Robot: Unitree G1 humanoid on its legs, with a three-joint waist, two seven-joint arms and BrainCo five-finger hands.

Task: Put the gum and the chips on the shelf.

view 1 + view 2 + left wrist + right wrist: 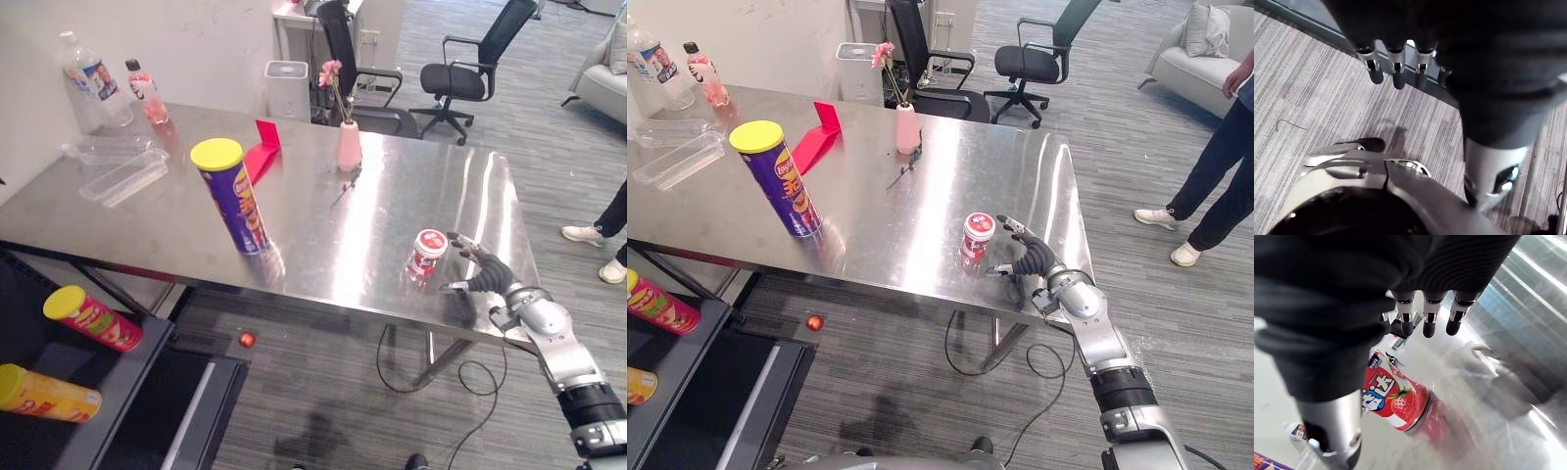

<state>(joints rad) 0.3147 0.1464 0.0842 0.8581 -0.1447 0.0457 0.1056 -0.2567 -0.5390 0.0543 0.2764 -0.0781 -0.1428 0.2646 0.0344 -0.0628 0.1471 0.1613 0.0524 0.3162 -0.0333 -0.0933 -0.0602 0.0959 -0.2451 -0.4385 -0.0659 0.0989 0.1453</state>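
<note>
In the left eye view, the right hand (482,273) lay at the near right edge of the steel table (323,230), fingers spread wide and thumb held apart, just beside the small red-and-white gum tub (427,254), which stood upright. Whether the thumb touched the tub could not be told. The purple chips can (234,197) with a yellow lid stood upright well to the left, and the dark shelf (147,364) sat below the table's left end. The right eye view showed the same open hand beside the tub. In the left wrist view, the left hand (1397,73) hung over grey carpet (1312,107), fingers relaxed and holding nothing. In the right wrist view, the tub stood between the thumb and the fingers (1429,319), which were not curled round it.
</note>
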